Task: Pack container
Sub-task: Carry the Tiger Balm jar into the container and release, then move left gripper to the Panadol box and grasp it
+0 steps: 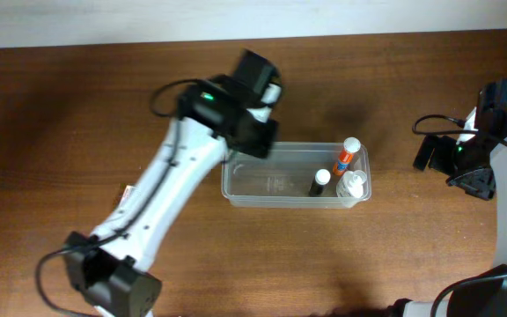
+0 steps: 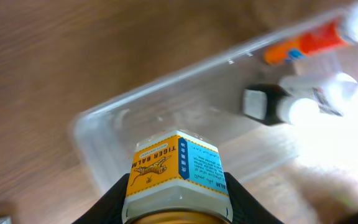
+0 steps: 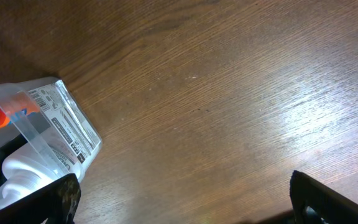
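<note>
Left wrist, container (image 2: 185, 106) beyond hand (image 2: 178, 190), jar (image 2: 178, 168) held

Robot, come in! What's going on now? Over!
Left gripper shut on Tiger Balm jar, at left end of container. Right gripper open, empty, aside. Three bottles inside, right end; nothing blocking.

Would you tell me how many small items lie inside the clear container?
3, at the container's right end: an orange-labelled tube by the far wall, a black bottle and a white bottle nearer. The left gripper, holding a Tiger Balm jar, may hide more.
</note>
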Controlling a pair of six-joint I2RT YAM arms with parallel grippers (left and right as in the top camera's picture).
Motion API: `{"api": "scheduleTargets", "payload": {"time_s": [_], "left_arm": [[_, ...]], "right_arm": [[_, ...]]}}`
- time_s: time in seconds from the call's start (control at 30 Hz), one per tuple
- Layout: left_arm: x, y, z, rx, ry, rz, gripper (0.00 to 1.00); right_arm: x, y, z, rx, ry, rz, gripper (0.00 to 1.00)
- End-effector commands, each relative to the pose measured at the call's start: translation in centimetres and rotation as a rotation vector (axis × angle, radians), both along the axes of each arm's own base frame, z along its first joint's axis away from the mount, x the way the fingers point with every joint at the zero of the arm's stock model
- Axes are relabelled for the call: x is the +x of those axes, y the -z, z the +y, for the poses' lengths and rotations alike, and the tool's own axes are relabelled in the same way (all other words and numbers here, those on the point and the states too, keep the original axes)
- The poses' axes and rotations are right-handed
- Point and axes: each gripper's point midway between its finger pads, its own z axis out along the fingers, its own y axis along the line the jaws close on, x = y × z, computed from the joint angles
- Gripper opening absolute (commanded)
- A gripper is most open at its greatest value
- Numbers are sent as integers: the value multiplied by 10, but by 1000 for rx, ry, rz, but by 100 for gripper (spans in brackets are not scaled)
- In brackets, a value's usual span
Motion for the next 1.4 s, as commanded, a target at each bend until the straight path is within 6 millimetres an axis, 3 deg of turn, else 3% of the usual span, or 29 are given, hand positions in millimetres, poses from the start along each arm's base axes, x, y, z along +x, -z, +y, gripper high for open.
{"api": "scheduleTargets", "payload": {"time_s": [0.0, 0.17, 0.43, 0.5, 0.57, 0.67, 0.83, 0.97, 1.07, 1.23, 1.27, 1.37], "left_arm": [[-12, 30, -37, 33, 74, 29, 26], [-18, 73, -71, 66, 138, 68, 24], [-13, 131, -84, 118, 152, 129, 24], [-11, 137, -86, 118, 152, 128, 28], [-9, 137, -87, 113, 155, 120, 45], [-4, 133, -91, 107, 183, 91, 60], [9, 111, -85, 82, 154, 64, 66], [26, 60, -59, 42, 89, 15, 67], [43, 10, -17, 20, -7, -70, 71], [53, -52, 81, 12, -253, -152, 85], [51, -59, 106, 13, -320, -143, 99], [40, -60, 165, 48, -463, -75, 100]], "right_arm": [[-1, 2, 0, 8, -1, 5, 100], [-2, 2, 1, 10, -1, 12, 100], [-2, 2, 1, 10, -1, 12, 100], [-2, 2, 1, 10, -1, 12, 100], [-2, 2, 1, 10, -1, 12, 100], [-2, 2, 1, 10, -1, 12, 100], [-2, 2, 1, 10, -1, 12, 100], [-2, 2, 1, 10, -1, 12, 100], [-2, 2, 1, 10, -1, 12, 100], [-2, 2, 0, 10, -1, 11, 100], [-2, 2, 0, 10, -1, 11, 100], [-1, 2, 0, 9, 0, 7, 100]]}}
